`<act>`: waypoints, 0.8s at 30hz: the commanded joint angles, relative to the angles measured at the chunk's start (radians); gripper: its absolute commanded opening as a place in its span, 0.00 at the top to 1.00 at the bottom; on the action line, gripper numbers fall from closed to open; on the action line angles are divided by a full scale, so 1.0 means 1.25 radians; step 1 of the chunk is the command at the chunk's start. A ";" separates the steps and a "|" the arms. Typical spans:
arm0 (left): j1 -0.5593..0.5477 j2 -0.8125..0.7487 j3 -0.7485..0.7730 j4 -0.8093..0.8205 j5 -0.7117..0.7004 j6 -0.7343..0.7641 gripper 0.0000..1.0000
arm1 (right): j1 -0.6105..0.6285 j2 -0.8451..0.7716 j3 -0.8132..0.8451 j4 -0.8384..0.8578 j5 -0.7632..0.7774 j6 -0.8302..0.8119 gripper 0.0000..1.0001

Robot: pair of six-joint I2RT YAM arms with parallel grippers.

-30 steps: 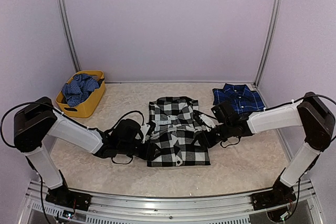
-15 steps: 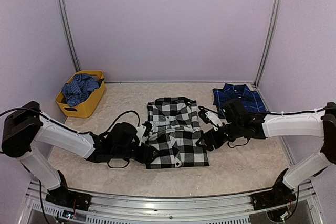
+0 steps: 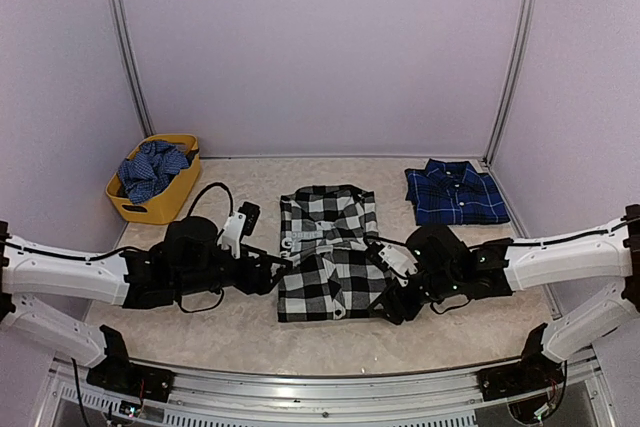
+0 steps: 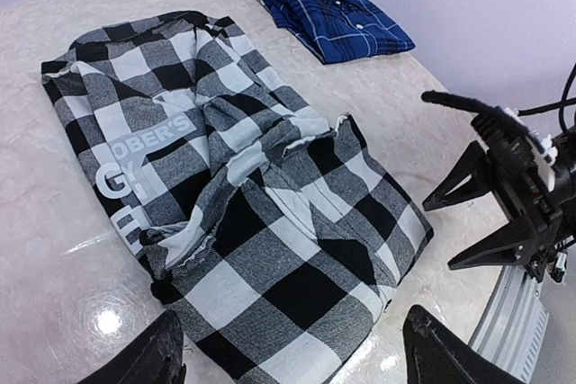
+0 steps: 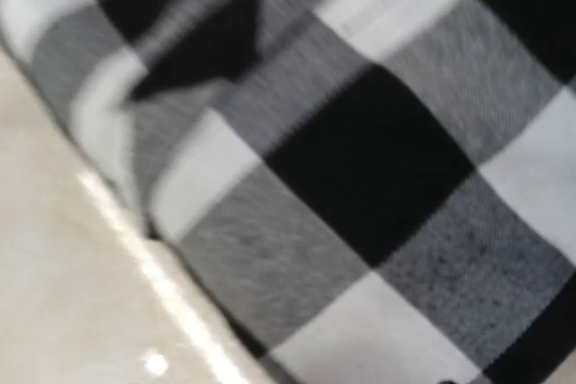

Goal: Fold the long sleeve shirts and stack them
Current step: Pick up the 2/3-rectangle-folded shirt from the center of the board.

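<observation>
The black-and-white check shirt (image 3: 330, 262) lies folded in the middle of the table, its white lettering showing in the left wrist view (image 4: 135, 164). The navy plaid shirt (image 3: 455, 192) lies folded at the back right and also shows in the left wrist view (image 4: 333, 11). My left gripper (image 3: 272, 272) is open at the check shirt's left edge, its fingers (image 4: 166, 357) spread wide well above the table. My right gripper (image 3: 392, 299) is at the shirt's near right corner, and the left wrist view shows it open (image 4: 477, 222). The right wrist view shows only blurred check cloth (image 5: 360, 177), very close, and bare table at the left.
A yellow basket (image 3: 175, 202) holding crumpled blue plaid cloth (image 3: 150, 169) stands at the back left. Purple walls with metal posts close in the table. A metal rail (image 3: 330, 387) runs along the near edge.
Both arms have stretched out. The left wrist has drawn back to the left. The right gripper has slid toward the shirt's near right corner.
</observation>
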 commanded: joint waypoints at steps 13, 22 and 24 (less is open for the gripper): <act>-0.024 0.091 -0.024 0.068 0.061 -0.028 0.21 | 0.033 0.145 -0.018 0.052 0.065 0.003 0.36; -0.112 0.266 0.016 0.078 0.033 -0.032 0.25 | 0.053 0.146 -0.037 0.054 0.074 0.033 0.36; -0.117 0.293 0.012 0.074 0.026 -0.042 0.27 | 0.058 0.147 -0.041 0.052 0.078 0.047 0.37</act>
